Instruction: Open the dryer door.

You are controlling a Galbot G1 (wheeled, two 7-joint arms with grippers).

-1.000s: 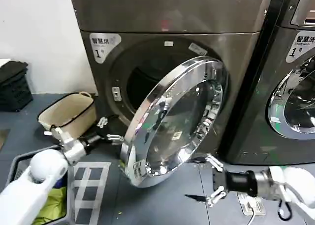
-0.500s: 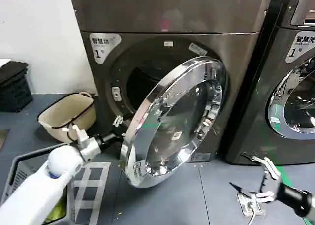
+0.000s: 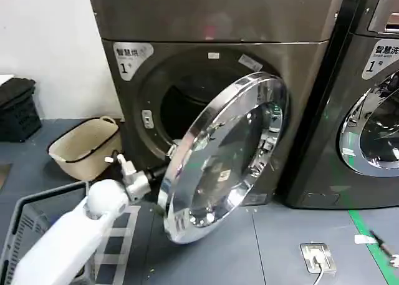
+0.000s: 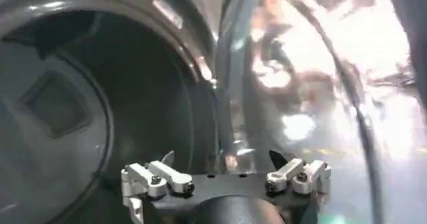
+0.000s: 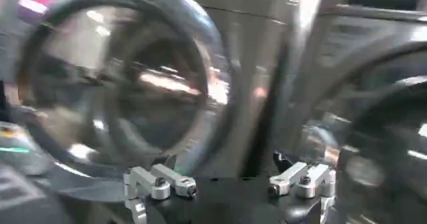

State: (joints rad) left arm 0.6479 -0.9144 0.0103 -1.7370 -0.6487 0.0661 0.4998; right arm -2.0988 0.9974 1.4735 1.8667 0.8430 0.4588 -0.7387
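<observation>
The dryer door (image 3: pixel 227 154) stands swung partway out from the dryer (image 3: pixel 215 23), hinged on its right side, chrome rim facing us, free edge low over the grey floor (image 3: pixel 262 247). We see the dark drum opening (image 3: pixel 181 98) behind it. Our left pincer (image 3: pixel 163 161) is at the door's free edge, tucked behind the rim, fingers spread with nothing pinched; in the left wrist view (image 4: pixel 223 169) the open tips sit between drum and door's inner face. Right pincer (image 5: pixel 227 172) is spread too, empty, facing the door's front from farther off. Room: white wall, beige basket (image 3: pixel 84 144) left of the dryer, second machine (image 3: pixel 374 104) on the right, green floor tape (image 3: pixel 374 247), floor socket (image 3: pixel 318 257).
</observation>
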